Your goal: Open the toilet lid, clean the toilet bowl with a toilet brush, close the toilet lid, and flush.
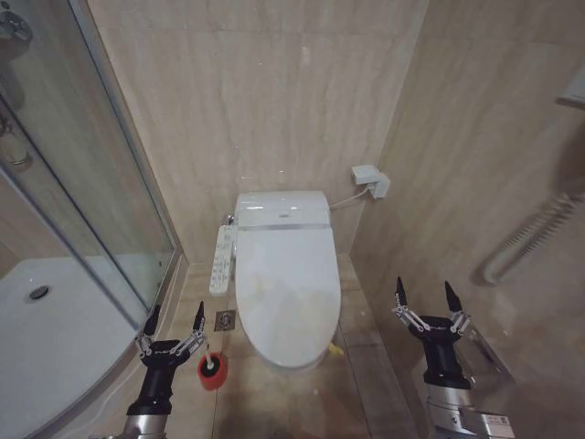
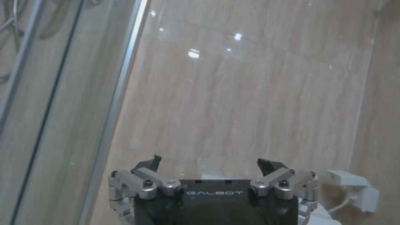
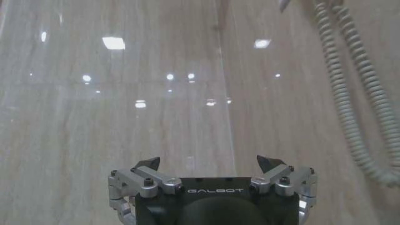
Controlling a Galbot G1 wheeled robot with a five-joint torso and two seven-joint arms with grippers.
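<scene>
The white toilet lid (image 1: 288, 293) lies shut over the bowl in the middle of the head view, so the toilet bowl is hidden. A small yellow tag (image 1: 335, 348) pokes out at the lid's near right edge. The toilet brush's dark head sits in a small red cup holder (image 1: 211, 373) on the floor left of the toilet. My left gripper (image 1: 175, 319) hangs open just left of the red cup, fingers (image 2: 150, 162) spread. To the right of the toilet my right gripper (image 1: 425, 294) is open and holds nothing, its fingertips (image 3: 270, 162) wide apart.
A curved glass shower screen (image 1: 82, 183) and white shower tray (image 1: 55, 338) stand at the left. A white control panel (image 1: 222, 259) hangs on the toilet's left side. A wall socket box (image 1: 369, 178) and a coiled hose (image 1: 530, 240) are on the right. Beige tiled walls close in.
</scene>
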